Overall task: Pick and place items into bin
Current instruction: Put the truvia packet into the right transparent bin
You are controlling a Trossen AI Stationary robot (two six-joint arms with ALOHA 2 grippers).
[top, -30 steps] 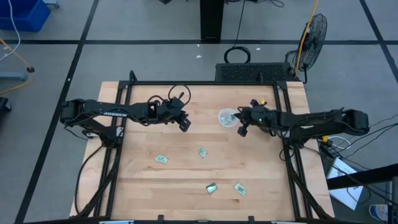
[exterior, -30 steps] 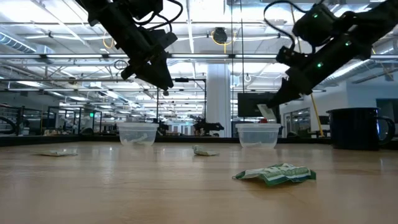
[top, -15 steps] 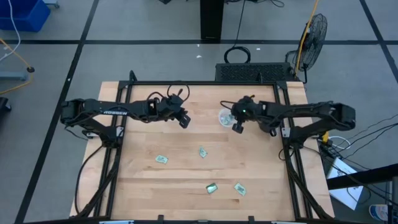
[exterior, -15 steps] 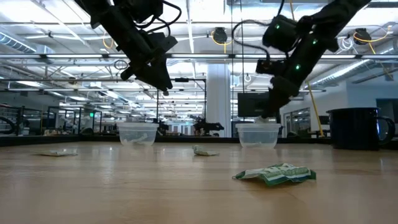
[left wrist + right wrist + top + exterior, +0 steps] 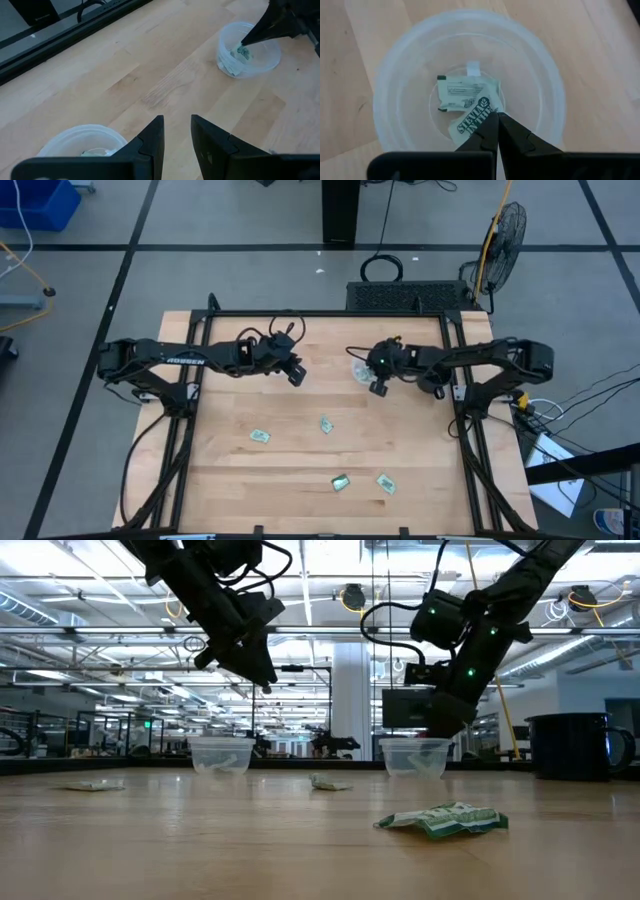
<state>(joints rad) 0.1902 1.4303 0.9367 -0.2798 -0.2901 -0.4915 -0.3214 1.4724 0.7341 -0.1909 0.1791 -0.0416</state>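
Note:
Two clear plastic cups stand on the wooden table. My right gripper (image 5: 496, 120) is shut over the right cup (image 5: 359, 368), with a green-and-white packet (image 5: 471, 122) at its fingertips. A second packet (image 5: 462, 91) lies on that cup's bottom. My left gripper (image 5: 176, 131) hangs open and holds nothing above the left cup (image 5: 80, 142), which has a packet (image 5: 95, 151) in it. Several more packets lie flat on the table, among them three (image 5: 260, 437) (image 5: 326, 424) (image 5: 340, 481). My right gripper pinches the printed packet between its two fingertips by one edge (image 5: 487, 116), coming from above and slanting down into the cup's mouth. The packet hangs below the fingers inside the cup rim. I cannot tell whether its lower end touches the packet beneath.
Another packet (image 5: 386, 483) lies toward the near edge, and it shows crumpled in the low view (image 5: 443, 820). A black frame rail (image 5: 330, 313) runs along the table's far edge. A dark mug (image 5: 578, 745) stands at the right. Bare wood lies between the two cups.
My right gripper has moved toward the table's left and come down over the right cup, staying shut. My left arm has stayed almost still above the left cup.

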